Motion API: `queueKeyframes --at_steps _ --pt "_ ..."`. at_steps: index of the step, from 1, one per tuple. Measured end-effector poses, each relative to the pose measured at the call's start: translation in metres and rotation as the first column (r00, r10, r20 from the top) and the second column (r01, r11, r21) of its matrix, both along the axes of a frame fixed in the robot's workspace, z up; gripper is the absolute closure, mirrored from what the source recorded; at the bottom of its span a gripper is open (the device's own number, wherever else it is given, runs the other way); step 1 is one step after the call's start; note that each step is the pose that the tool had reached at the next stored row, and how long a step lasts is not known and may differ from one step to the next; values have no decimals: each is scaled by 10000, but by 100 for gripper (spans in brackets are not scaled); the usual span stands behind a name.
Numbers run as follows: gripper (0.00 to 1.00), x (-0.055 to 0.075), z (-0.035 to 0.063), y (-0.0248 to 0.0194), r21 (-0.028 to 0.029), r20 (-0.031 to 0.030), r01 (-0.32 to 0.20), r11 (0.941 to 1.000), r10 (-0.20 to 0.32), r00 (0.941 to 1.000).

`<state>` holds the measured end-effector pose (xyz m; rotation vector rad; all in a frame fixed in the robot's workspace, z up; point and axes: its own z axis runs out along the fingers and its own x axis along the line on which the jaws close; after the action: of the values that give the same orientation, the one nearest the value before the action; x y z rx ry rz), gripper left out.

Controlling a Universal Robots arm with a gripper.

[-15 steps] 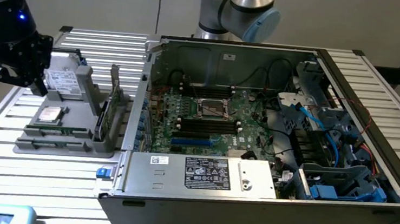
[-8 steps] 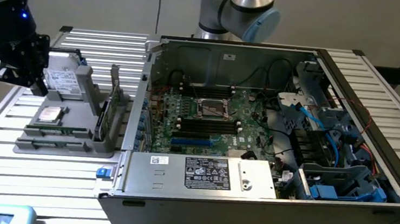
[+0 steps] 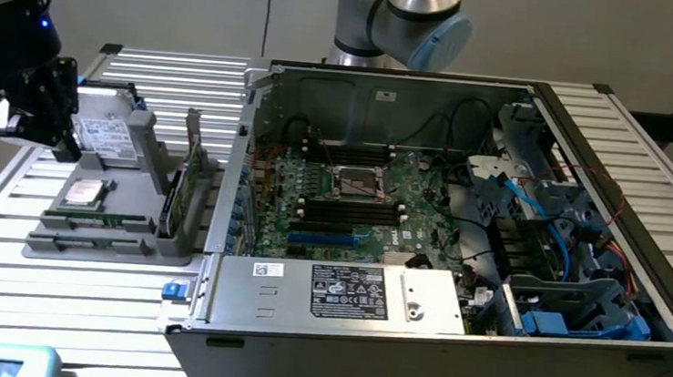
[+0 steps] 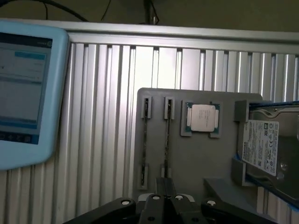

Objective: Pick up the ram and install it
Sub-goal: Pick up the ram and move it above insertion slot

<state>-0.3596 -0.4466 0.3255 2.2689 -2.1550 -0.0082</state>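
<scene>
- The arm [image 3: 401, 16] stands at the back, its blue-capped joint high in the exterior view's middle.
- The gripper [image 3: 49, 131] hangs far off at the exterior view's left, pointing down.
- Its fingers [image 4: 161, 186] sit pressed together, gripping nothing.

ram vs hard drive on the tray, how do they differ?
The ram is a slim green strip; the hard drive is a silver box with a white label. The ram lies low in a slot; the hard drive is propped up higher. Both sit in the grey tray.
</scene>
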Motion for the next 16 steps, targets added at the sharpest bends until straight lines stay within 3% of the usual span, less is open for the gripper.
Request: queueKeyframes --at_steps 3,16 --pt "89 -1 -2 -2 1 3 -418 9991 418 9991" --pt "89 0 -4 -3 0 3 -434 9991 434 9991"
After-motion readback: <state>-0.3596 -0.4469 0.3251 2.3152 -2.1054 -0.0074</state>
